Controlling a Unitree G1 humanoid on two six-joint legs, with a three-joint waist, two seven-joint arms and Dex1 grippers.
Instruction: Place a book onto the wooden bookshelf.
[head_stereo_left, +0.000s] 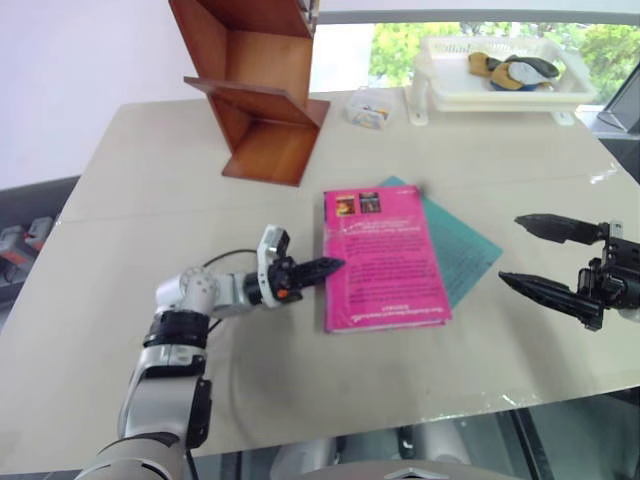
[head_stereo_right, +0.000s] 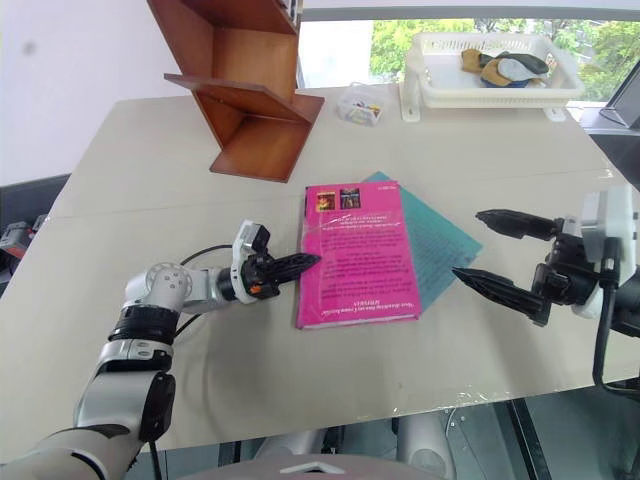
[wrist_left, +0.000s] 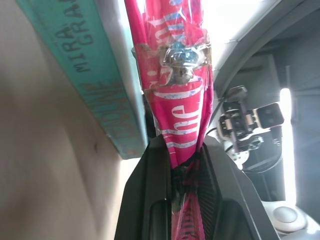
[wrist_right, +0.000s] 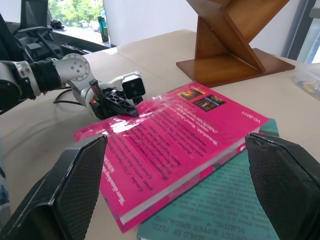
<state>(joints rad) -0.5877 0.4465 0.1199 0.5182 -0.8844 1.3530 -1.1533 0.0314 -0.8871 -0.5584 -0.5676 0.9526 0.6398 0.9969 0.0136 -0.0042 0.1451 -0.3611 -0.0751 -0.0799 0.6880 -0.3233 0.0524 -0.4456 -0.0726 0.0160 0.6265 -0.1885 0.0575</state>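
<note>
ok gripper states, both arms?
Left gripper: shut on the pink book, pinching its edge.
Right gripper: open, holding nothing.

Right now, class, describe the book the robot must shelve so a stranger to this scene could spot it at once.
Start at the wooden bookshelf at the far side of the table, then come toward the table's middle, where two books lie stacked. The book is the top one: glossy bright pink with white text, pinched at its edge by the left gripper, unlike the teal book beneath it.

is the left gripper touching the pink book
Touching. The left wrist view shows the left gripper shut on the pink book's edge, its cover pinched between both fingers.
</note>
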